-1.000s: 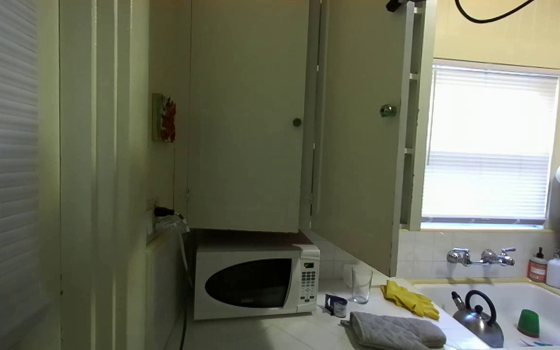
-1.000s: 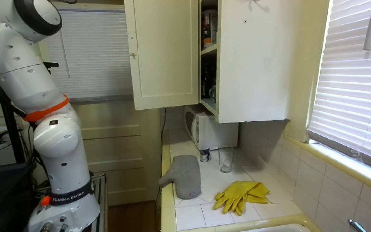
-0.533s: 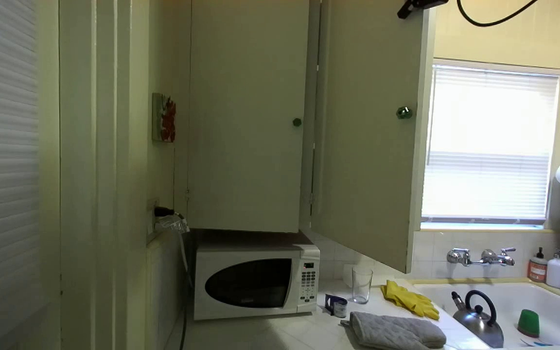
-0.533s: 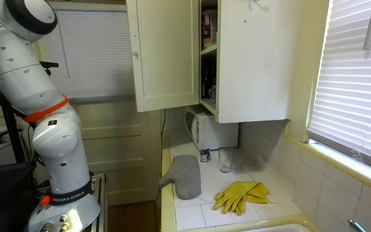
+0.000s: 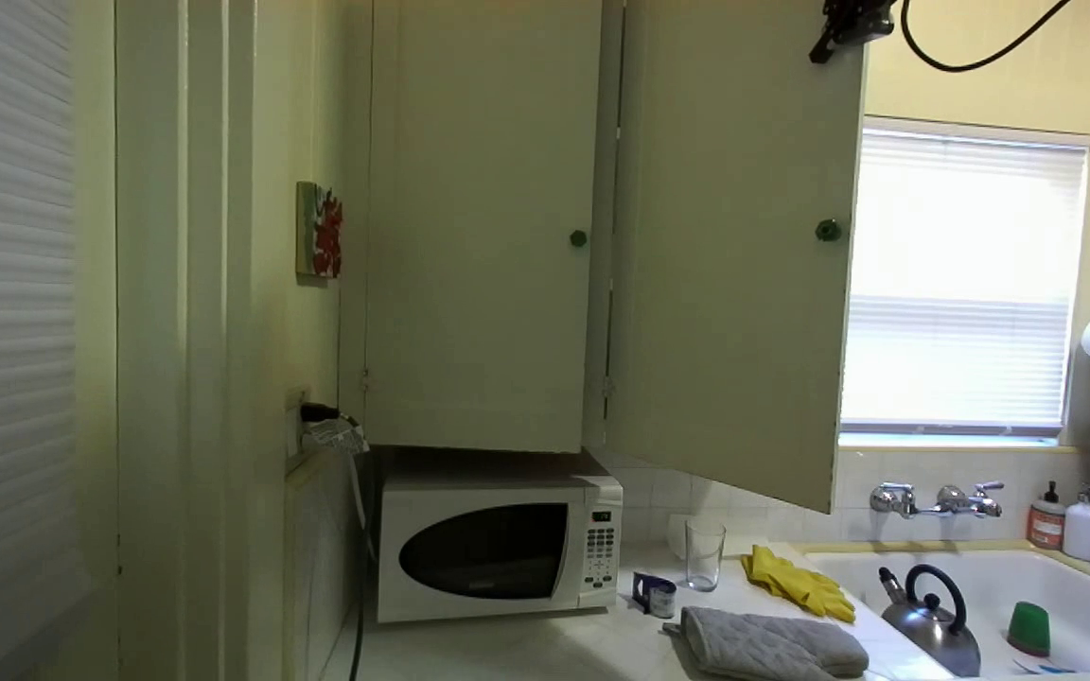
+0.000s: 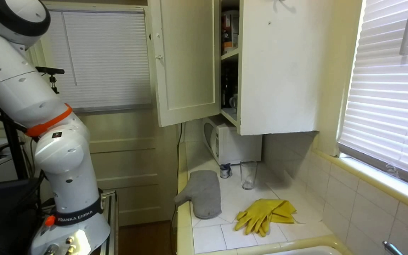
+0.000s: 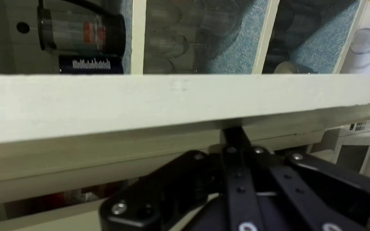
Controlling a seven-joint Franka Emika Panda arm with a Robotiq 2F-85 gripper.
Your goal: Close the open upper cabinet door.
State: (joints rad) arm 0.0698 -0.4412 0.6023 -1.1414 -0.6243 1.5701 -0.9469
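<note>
The upper cabinet door point(image 5: 725, 274) is cream and stands partly open, its round knob point(image 5: 828, 230) near the free edge. In an exterior view its inner face point(image 6: 191, 60) shows, angled out from the open cabinet. In the wrist view its pale edge point(image 7: 124, 99) runs across the picture. My gripper point(image 7: 236, 136) is shut and holds nothing. Its fingertips appear to be against the door's outer face, just below that edge; exact contact is hard to tell. In an exterior view the black gripper point(image 5: 824, 49) is at the door's upper part near the free edge.
The matching door point(image 5: 483, 227) is slightly ajar on the left. A microwave point(image 5: 498, 539), glass point(image 5: 704, 558), yellow gloves point(image 5: 799, 584) and grey oven mitt point(image 5: 763, 643) sit on the counter below. Shelves with glassware point(image 7: 217, 19) show inside. The arm point(image 6: 62, 148) stands before the cabinet.
The door has swung toward its frame, its free edge moving right in both exterior views. The gripper has moved right and down along with it in an exterior view.
</note>
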